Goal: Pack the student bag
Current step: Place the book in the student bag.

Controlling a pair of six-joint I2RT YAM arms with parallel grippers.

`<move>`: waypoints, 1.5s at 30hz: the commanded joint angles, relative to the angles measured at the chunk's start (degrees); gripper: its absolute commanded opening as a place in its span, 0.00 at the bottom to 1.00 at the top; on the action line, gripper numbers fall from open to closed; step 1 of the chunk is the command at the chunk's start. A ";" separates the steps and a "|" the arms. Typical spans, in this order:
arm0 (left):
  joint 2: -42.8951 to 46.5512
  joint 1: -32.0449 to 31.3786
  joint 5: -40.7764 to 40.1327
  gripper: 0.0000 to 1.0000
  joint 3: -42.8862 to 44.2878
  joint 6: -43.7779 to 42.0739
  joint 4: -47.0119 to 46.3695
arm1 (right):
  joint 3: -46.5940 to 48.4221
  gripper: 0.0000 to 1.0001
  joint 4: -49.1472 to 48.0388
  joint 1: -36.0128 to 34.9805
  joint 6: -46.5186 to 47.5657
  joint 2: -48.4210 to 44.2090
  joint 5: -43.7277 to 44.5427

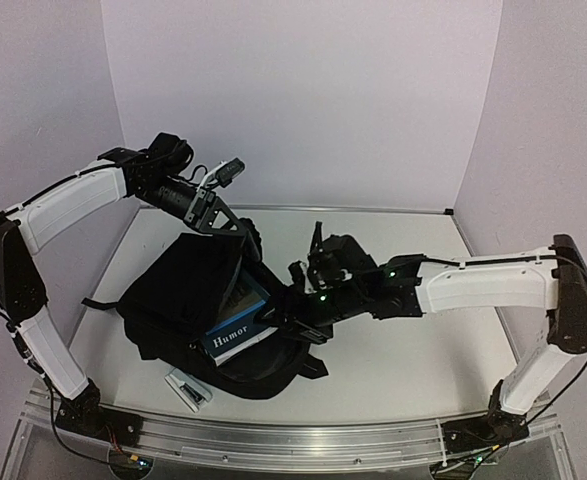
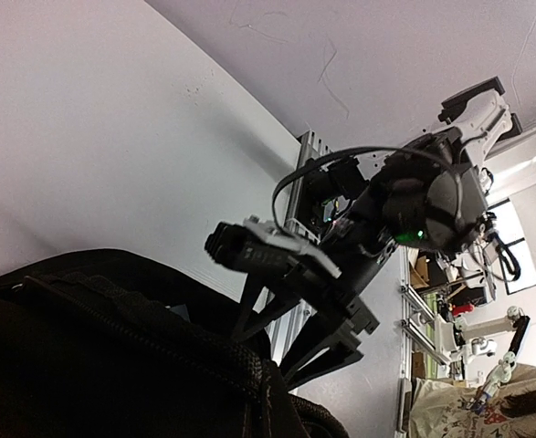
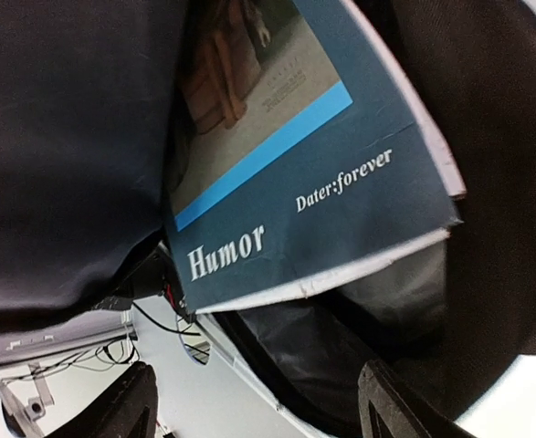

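Observation:
The student bag [image 1: 173,290] lies on the table as a large black backpack with its mouth facing right. A blue book titled "Humor" [image 1: 235,335] sticks halfway out of that mouth. My left gripper [image 1: 231,222] is at the bag's top rear edge. In the left wrist view this gripper [image 2: 269,363] is shut on the bag's black webbing edge [image 2: 204,365] and holds it up. My right gripper [image 1: 295,305] sits just right of the book. Seen from the right wrist, its fingers [image 3: 131,406] stand wide apart below the book [image 3: 322,192], and the right gripper [image 3: 258,411] is open and holds nothing.
A small flat grey-and-dark object [image 1: 188,388] lies on the table [image 1: 403,350] in front of the bag, near the front rail. Loose bag straps [image 1: 308,365] trail out at the lower right. White walls enclose the table at the back and sides.

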State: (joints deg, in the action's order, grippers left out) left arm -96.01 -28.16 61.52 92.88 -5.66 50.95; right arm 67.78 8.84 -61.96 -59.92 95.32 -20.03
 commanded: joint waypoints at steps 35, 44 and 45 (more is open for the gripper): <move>2.99 0.36 3.30 0.00 -1.57 0.44 -4.03 | 21.18 0.53 -14.90 -1.60 13.47 21.84 18.15; 5.11 2.94 2.65 0.00 -2.50 1.76 -6.25 | 9.52 0.67 -7.52 -1.62 16.03 7.83 17.16; 5.33 3.12 2.72 0.00 -2.62 1.85 -6.43 | 8.77 0.69 -6.29 -1.65 16.33 5.93 17.15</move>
State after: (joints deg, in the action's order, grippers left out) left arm -94.95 -26.20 61.78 90.15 -4.34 48.75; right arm 79.08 -0.32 -63.42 -46.31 110.20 -4.00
